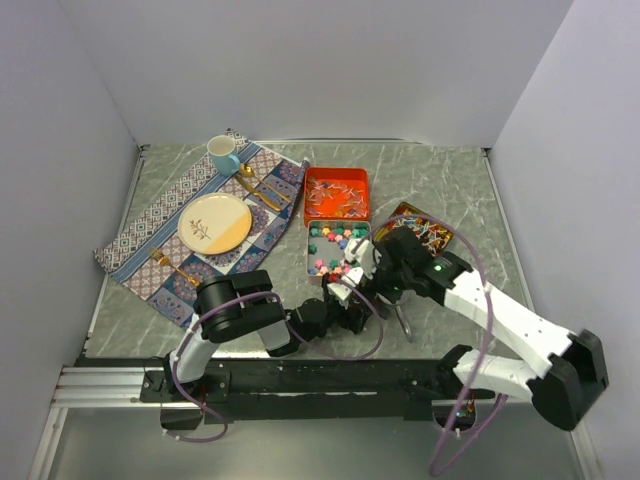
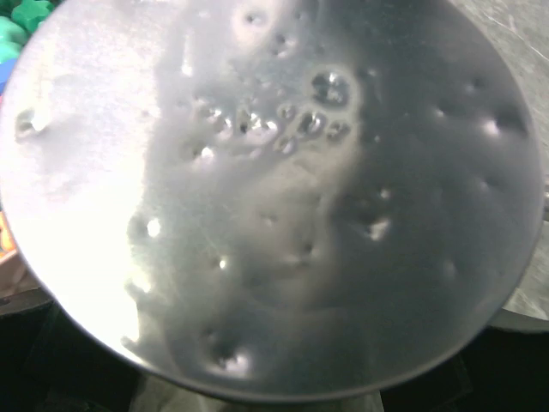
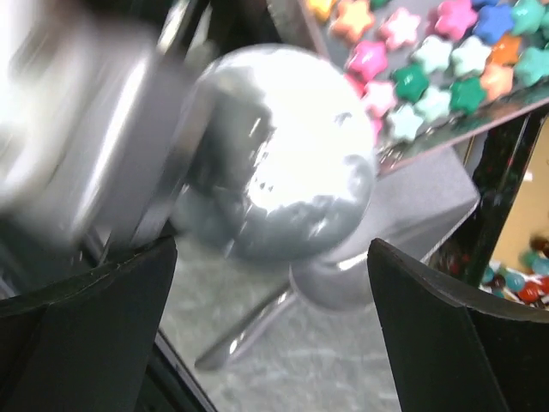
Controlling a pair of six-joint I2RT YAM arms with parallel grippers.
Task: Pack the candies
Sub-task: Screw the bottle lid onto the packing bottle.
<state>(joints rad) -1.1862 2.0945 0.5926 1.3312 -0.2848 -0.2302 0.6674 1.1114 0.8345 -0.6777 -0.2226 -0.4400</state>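
Pastel star candies fill a silver tin; they also show in the right wrist view and at the corner of the left wrist view. Thin wrapped candies lie in an orange tin. My left gripper sits at the silver tin's near end, shut on a round silver container held off the table. The container's round face fills the left wrist view and hides the fingers. My right gripper is open and empty, just right of the container.
A silver scoop lies on the marble table under the right gripper. A third tin of mixed sweets stands at the right. At the left, a patterned placemat carries a plate, mug and gold cutlery.
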